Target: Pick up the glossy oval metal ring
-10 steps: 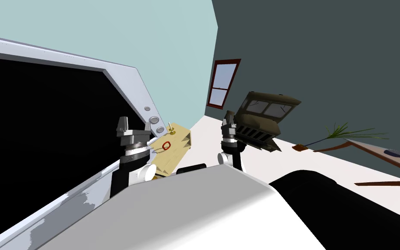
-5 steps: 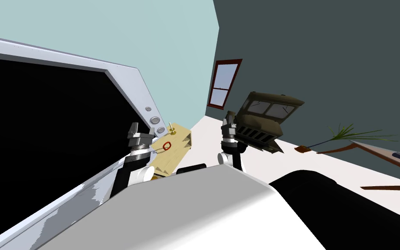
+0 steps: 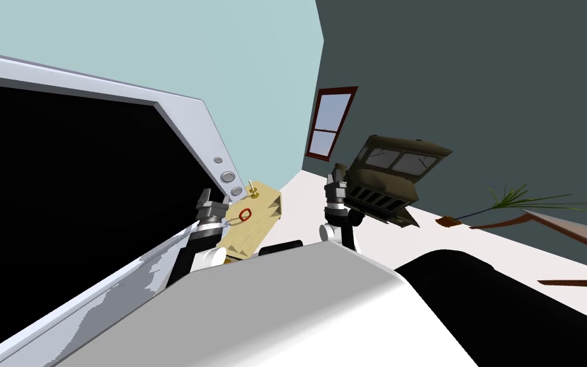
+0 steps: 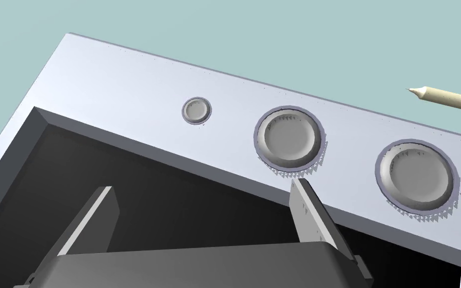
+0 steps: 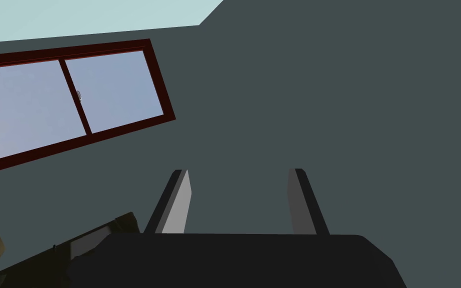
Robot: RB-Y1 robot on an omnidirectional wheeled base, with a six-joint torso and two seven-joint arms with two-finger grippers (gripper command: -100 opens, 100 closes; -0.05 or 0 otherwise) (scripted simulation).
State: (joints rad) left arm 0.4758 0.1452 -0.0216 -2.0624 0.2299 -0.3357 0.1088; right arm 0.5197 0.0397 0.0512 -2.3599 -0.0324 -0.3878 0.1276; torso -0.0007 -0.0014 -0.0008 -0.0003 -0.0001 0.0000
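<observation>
Left gripper (image 3: 206, 199) (image 4: 202, 192): one; the two blades stand wide apart with nothing between them. It is raised beside the near end of the bench and aimed at the white frame, not at the ring.
Red ring (image 3: 244, 215): one; a thin oval loop drawn as a red outline with an open middle. It lies flat on the bench top, just beside the left gripper on its right side. Whether the gripper touches it cannot be told.
Bench (image 3: 263, 220): one; light wood, with its top tilted along with the whole head view.
Cream stick (image 3: 249, 186) (image 4: 449, 99): one; slim and pointed like a candle, standing on a small brass base (image 3: 254, 194) at the far end of the bench, beyond the ring.
White frame (image 3: 184, 121) (image 4: 124, 85): one; a broad pale border around a black area (image 3: 63, 191), on the left of the bench.
Round discs (image 4: 288, 138): three, in a row on the frame's border. One is small (image 4: 196, 110) and two are larger, and the second large one (image 4: 416, 174) is nearest the cream stick.
Right gripper (image 3: 337, 181) (image 5: 239, 172): one; its blades are parted and hold nothing. It is held up to the right of the bench, well apart from the ring.
Jeep-like vehicle: one; olive-brown with glass panes, behind the right gripper.
Window (image 3: 330, 124): one; red-framed, on the dark wall.
Plant (image 3: 515, 197): one; thin green leaves, far right.
</observation>
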